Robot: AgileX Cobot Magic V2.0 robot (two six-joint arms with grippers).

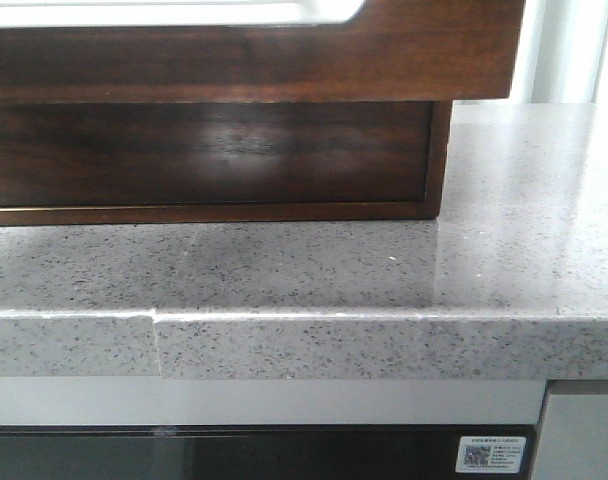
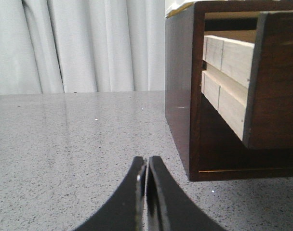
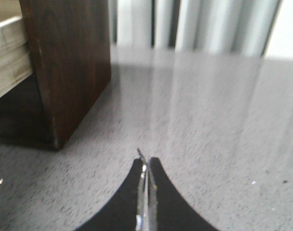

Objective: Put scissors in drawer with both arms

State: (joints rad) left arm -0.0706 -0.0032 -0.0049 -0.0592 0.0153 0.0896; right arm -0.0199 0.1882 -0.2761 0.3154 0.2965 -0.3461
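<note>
Left gripper [image 2: 146,192]: fingers [image 2: 129,202] pressed together, only a hairline seam between them, nothing clamped. Hovering low over the speckled grey counter [image 2: 79,144], tips apart from the cabinet [image 2: 179,86] just beside them. No contact with any object seen.

Right gripper [image 3: 146,192]: fingers [image 3: 161,202] drawn together on a thin silvery sliver that runs up the seam and pokes out just past the tips as a small point. Looks like a metal blade edge, possibly the scissors [image 3: 143,192], but too little showing to confirm; handles out of sight. Tips held above the counter, near the dark wood corner of the cabinet, not touching it.

Drawer [image 2: 276,82]: glossy dark brown front, pulled well out from the cabinet, pale wood side panels [image 2: 228,82] exposed behind it in the left wrist view. In the front view, same drawer front filling the upper frame, overhanging the lower closed front [image 1: 204,150], with a pale rounded-cornered opening [image 1: 184,12] along its top edge. Inside of the drawer not visible from any view.

Cabinet standing on the counter, set back from its front edge. Pale curtains [image 2: 79,43] behind. White label [image 1: 489,452] with printed code on the dark panel below the counter.
</note>
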